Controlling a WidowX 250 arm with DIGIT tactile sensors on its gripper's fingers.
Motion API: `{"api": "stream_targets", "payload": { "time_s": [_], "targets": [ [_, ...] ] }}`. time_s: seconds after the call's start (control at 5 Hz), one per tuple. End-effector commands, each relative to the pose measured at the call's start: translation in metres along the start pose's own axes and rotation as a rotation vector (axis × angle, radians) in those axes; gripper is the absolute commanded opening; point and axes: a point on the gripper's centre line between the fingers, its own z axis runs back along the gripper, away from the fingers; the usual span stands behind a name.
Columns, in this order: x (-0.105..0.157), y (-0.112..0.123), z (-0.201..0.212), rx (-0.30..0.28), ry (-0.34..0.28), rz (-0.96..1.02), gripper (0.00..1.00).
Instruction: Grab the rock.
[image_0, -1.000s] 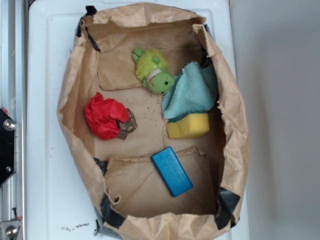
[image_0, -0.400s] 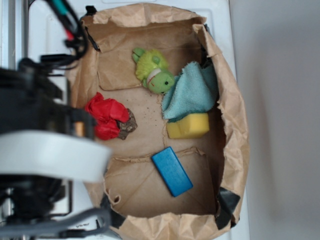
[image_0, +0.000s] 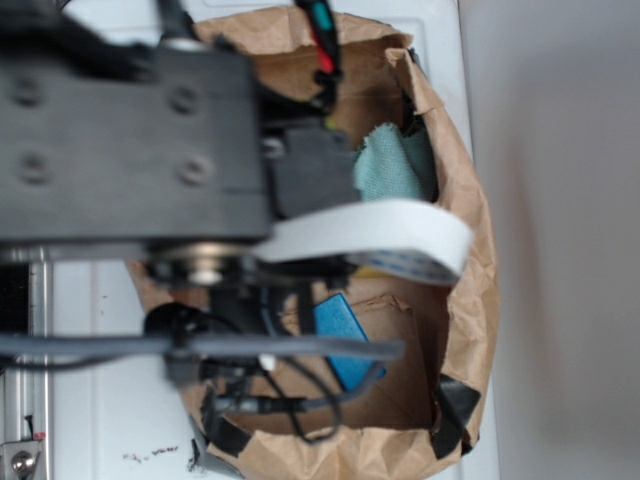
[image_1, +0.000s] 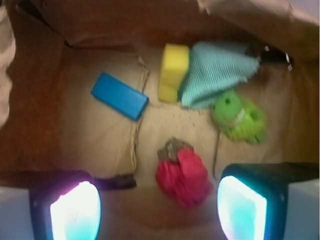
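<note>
We can read no text, label, brand or number in either view (the exterior one is largely blocked by the blurred black arm).

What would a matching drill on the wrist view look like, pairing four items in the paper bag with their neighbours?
Things:
1. small speckled brown-grey rock
2. yellow sponge block
3. flat blue rectangular block
4. fuzzy green plush toy

Places:
A. lying alone, left of the sponge
B. touching the crumpled red cloth wad
C. just below the teal cloth, on its right side
D. against the teal cloth's left edge

Pairs: 1-B, 2-D, 3-A, 4-C
</note>
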Motion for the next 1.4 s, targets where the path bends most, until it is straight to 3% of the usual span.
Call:
{"api": "stream_targets", "payload": {
  "time_s": [0.0, 0.4, 1.2],
  "targets": [
    [0.013, 0.012, -0.016, 0.097, -0.004, 0.010, 1.00],
    [0.013, 0.009, -0.041, 0.125, 0.029, 0.015, 1.00],
    [0.013, 0.009, -0.041, 0.125, 0.029, 0.015, 1.00]
  ]
}}
